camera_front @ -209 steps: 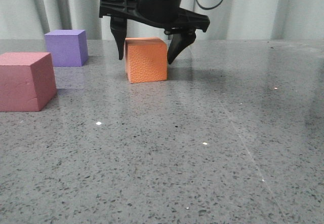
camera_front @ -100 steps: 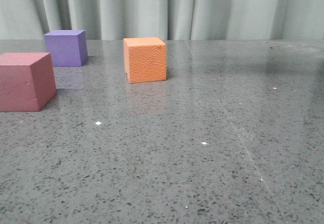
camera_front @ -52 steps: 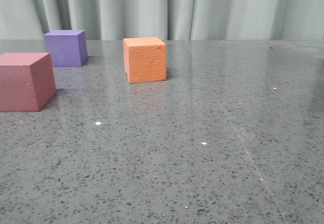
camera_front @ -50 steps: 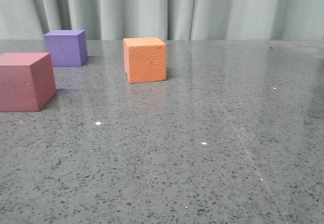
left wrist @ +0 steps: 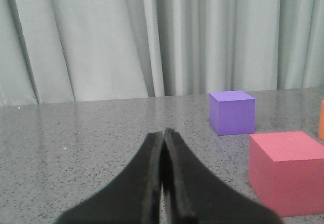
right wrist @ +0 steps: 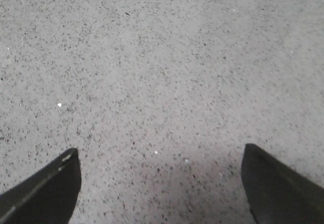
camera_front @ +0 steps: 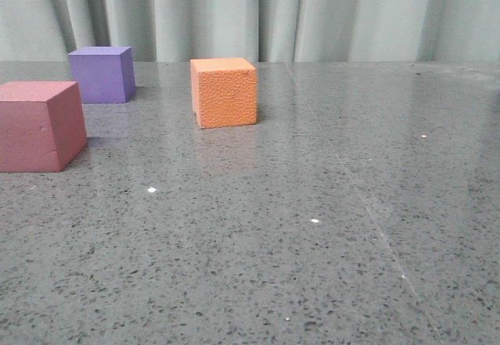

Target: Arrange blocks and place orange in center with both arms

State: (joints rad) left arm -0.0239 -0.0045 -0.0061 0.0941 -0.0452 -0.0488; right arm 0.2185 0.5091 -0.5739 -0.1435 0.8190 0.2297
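Pale grey-green curtains point(camera_front: 234, 13) hang in soft vertical folds behind a desk point(camera_front: 312, 228) of glossy grey stone, flecked with dark and white speckles and polished enough to carry faint reflections of the cubes standing on it. Three foam cubes sit toward the desk's far left part. The orange cube point(camera_front: 224, 92) has rough, pebbly faces and crisp edges; it stands upright on the desk near the far edge, roughly midway along it and a little to the left, with nothing touching it. The purple cube point(camera_front: 101, 73) has smooth matte faces and rests nearer the far left corner, well apart from the orange one. The pink-red cube point(camera_front: 41, 125) is a dusty, slightly dented block at the left edge, closer to the front than the other two and cut off by the frame in the front view. In the left wrist view the left end effector point(left wrist: 163, 133) shows two smooth black tapered fingers pressed together with only a hairline seam between them, gripping nothing, low over the desk; the purple cube and the pink-red cube lie beyond it to one side. In the right wrist view the right end effector point(right wrist: 161, 183) has its dark fingers point(right wrist: 48, 193) spread wide at either lower corner, with bare speckled stone between them.
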